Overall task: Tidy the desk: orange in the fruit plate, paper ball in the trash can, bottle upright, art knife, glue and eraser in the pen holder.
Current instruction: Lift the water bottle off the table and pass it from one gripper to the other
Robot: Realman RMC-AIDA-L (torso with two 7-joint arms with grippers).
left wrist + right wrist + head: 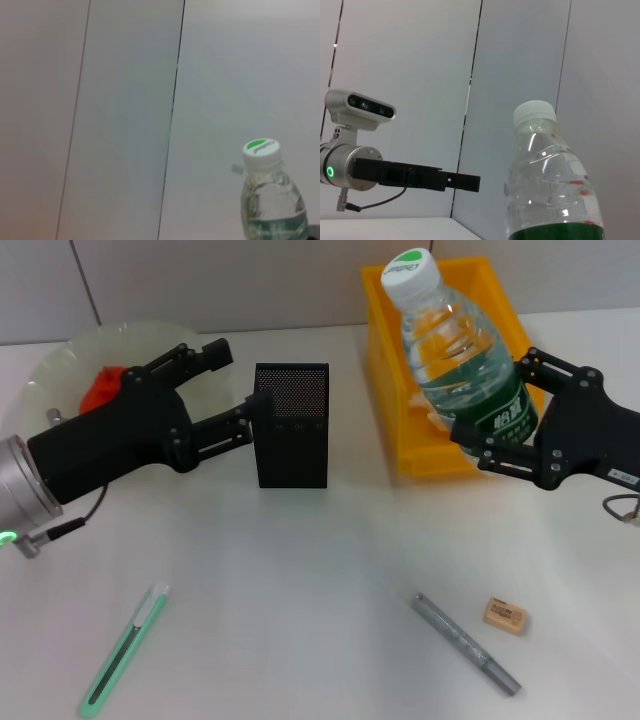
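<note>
Far left, fruit plate (60, 370) with the orange (100, 387) already on it, partly behind the left gripper (243, 380). Left gripper hovers just beside the pen holder (292, 425), fingers apart, nothing held. Green art knife (124, 650) lies flat on the desk (300, 590) near the front left. Centre-right front: grey glue pen (465, 643), eraser (505, 615) just beside it, both loose. Yellow trash bin (430, 360) sits at back right; paper ball partly visible inside, behind the bottle.

Right gripper (500, 425) is clamped on the bottle (455, 350) around the green label, bottle raised in front of the bin and tilted slightly, cap up.

Handling guess: bottle looks full, so fairly heavy; smooth plastic, a bit slippery and squashy, and the label band is the firmest hold. Knife, glue pen and eraser are light and stiff; take them mid-body.

Only the head view shows the desk items. Left wrist view shows just wall plus bottle top (272, 195). Right wrist view shows the bottle (552, 185) close up and the left arm (395, 172) farther off.
</note>
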